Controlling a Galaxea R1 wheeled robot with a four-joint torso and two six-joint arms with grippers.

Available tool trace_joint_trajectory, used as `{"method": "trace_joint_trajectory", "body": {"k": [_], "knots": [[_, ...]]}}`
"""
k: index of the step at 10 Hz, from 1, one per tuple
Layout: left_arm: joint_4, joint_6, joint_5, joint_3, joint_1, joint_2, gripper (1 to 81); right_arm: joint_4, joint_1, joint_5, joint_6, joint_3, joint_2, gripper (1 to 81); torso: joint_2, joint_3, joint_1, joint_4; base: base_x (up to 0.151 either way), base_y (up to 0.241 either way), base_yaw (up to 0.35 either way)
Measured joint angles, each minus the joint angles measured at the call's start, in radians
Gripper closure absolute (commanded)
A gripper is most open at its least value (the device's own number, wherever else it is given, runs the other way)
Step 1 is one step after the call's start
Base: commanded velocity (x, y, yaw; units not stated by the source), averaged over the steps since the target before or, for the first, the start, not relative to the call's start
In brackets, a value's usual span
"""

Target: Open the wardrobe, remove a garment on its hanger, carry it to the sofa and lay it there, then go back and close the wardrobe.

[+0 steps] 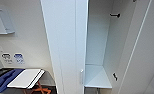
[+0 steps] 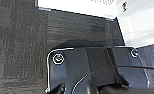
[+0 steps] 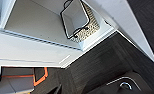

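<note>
Dead ahead in the head view, facing the wardrobe [image 1: 68, 37], tall and white. Left door shut, with a small upright handle [image 1: 81, 76] low on its inner edge. Right door [image 1: 143, 50] swung wide, standing out to the right. Looking straight into the open half: pale back wall, a white shelf [image 1: 96, 77] across the bottom, a short dark fitting [image 1: 115, 15] high on the inner right side and another dark fitting [image 1: 114, 76] lower down by the door edge.

Off to the left, against the wall, a flat white board [image 1: 25, 78] tilted over an orange frame [image 1: 39, 89], with something blue [image 1: 5, 77] just beside it; too blurred to name. Two small stickers [image 1: 13, 58] on the wall above.

Down in the left wrist view, dark grey carpet [image 2: 20, 45] running up to a white cabinet base [image 2: 75, 7].

Over in the right wrist view, a woven basket [image 3: 79, 21] with a dark rim and white lining, sitting on a white shelf [image 3: 38, 22] inside a compartment.

As for the jaws on either arm: apart.
</note>
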Motion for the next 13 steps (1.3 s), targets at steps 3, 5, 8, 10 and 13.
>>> {"method": "trace_joint_trajectory", "body": {"k": [3,5,8,10,13], "knots": [[0.015,0.0,-0.012,-0.023,-0.004,0.029,1.0,0.0,-0.016,0.006,0.043,-0.085,0.0,1.0,0.001,0.0,0.001,0.0,-0.069,0.0,0.0],[0.02,0.0,-0.008,-0.024,0.017,0.029,1.0,0.0,-0.032,0.013,0.05,-0.095,0.0,1.0,0.0,0.0,0.0,0.0,-0.041,0.0,0.0],[0.023,0.0,-0.009,-0.024,0.018,0.029,1.0,0.003,-0.037,0.016,0.096,-0.118,0.0,1.0,-0.001,0.001,-0.002,0.0,0.0,0.0,0.0],[0.023,0.0,-0.036,-0.025,0.022,0.025,1.0,0.005,-0.031,0.038,0.225,-0.178,-0.01,1.0,-0.001,0.001,-0.001,0.0,0.0,0.0,0.0],[0.023,0.0,-0.051,-0.026,0.049,0.013,1.0,0.003,0.011,0.119,0.486,-0.29,-0.085,1.0,-0.001,0.001,-0.001,0.0,0.0,0.0,0.0]]}}
